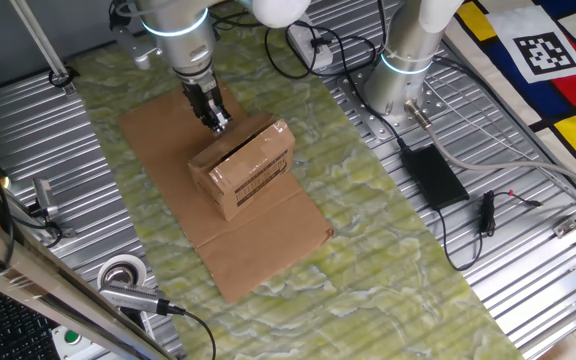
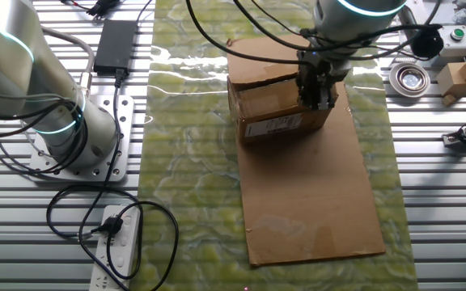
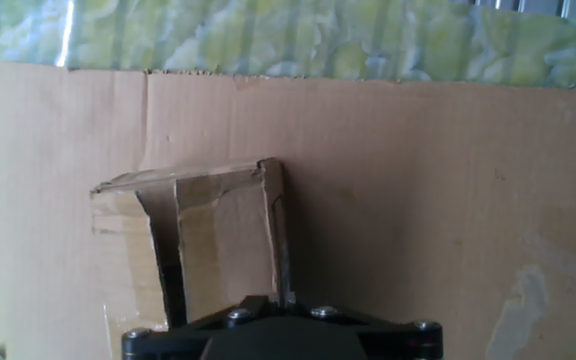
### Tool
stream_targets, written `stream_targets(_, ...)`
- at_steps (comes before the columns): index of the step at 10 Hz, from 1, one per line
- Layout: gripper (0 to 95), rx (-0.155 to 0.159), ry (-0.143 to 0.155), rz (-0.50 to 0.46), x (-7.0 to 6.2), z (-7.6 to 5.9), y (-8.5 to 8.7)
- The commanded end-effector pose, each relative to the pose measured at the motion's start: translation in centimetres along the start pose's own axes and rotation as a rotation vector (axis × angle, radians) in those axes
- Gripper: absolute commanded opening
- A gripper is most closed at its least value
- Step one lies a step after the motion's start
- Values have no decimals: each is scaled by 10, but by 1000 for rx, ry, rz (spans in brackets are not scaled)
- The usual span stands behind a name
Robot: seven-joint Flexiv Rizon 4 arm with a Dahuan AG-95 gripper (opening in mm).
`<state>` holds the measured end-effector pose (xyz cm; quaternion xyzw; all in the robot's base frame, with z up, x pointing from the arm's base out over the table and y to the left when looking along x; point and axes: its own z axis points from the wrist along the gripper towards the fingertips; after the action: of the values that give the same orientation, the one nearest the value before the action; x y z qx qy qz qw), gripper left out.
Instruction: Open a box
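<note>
The box [image 1: 248,170] is a small brown carton with clear tape and black print on its side. It stands on a large flat cardboard sheet [image 1: 258,240] and also shows in the other fixed view [image 2: 277,109]. My gripper [image 1: 216,120] comes down at the box's far top edge [image 2: 318,95], with its fingers close together. In the hand view the box's top flaps lie nearly flat. The fingertips are hidden by the gripper body. The top shows a dark gap along one edge [image 2: 257,81].
A second arm's base [image 1: 403,70] stands at the back right. A black power adapter [image 1: 433,175] and cables lie beside it. A round metal bowl lies at the front left. A power strip [image 2: 120,242] lies on the metal table. A green mat [image 1: 388,250] lies under the sheet.
</note>
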<state>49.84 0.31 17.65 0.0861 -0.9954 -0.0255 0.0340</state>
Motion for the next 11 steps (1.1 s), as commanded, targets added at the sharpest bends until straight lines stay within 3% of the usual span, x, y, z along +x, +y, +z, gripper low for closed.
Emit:
stream_targets(1, 0, 0, 4, 18, 0, 0, 4)
stream_targets(6, 0, 2, 9, 148, -3, 3, 57)
stream_targets(11, 0, -11, 13, 160, -3, 3, 62)
